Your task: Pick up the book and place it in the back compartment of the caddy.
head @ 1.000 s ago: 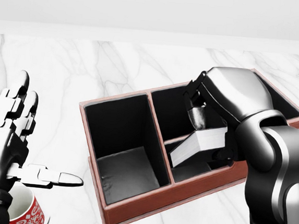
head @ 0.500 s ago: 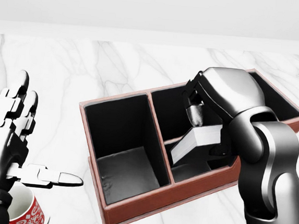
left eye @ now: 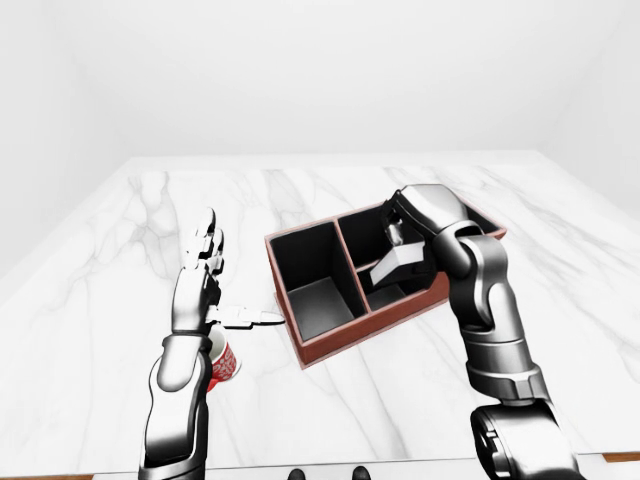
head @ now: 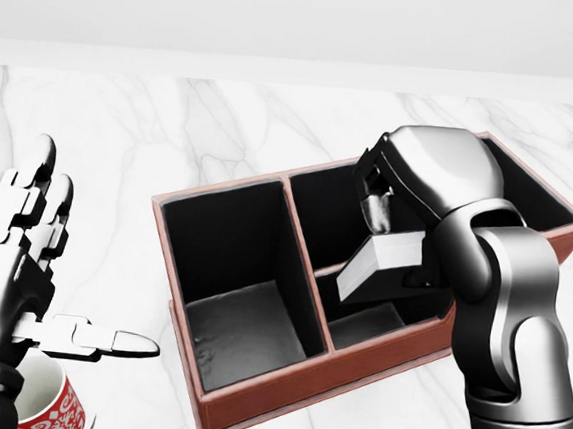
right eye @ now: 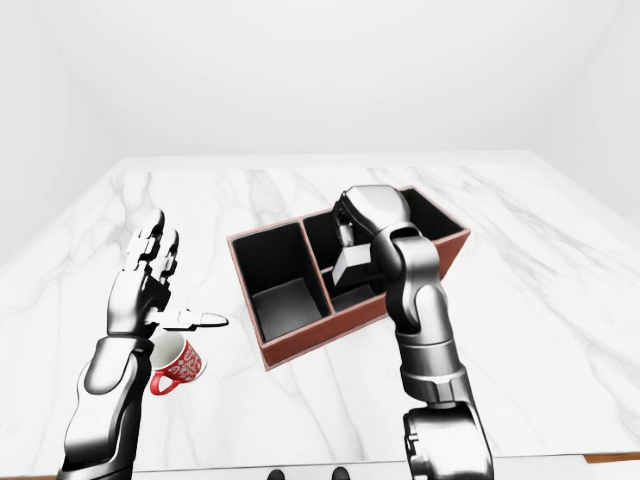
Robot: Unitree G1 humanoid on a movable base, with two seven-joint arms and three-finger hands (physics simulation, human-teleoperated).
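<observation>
Currently right hand [head: 391, 219] gripping book [head: 382, 265], fingers closing round its upper end, right of centre in head view. Book hanging tilted inside caddy [head: 251, 392], over divider between two right-hand compartments, lower corner dipping toward lower one. Caddy sitting on white marble counter [head: 174, 124], large left compartment showing only dark floor. Left hand [head: 20, 272] hovering at lower left, fingers spread wide, thumb pointing right, holding nothing. Red patterned mug [right eye: 178, 367] standing just below left hand.

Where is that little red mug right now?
The red mug stands on the marble table at the right-eye view's lower left, just under the open left hand, left of the caddy.
</observation>
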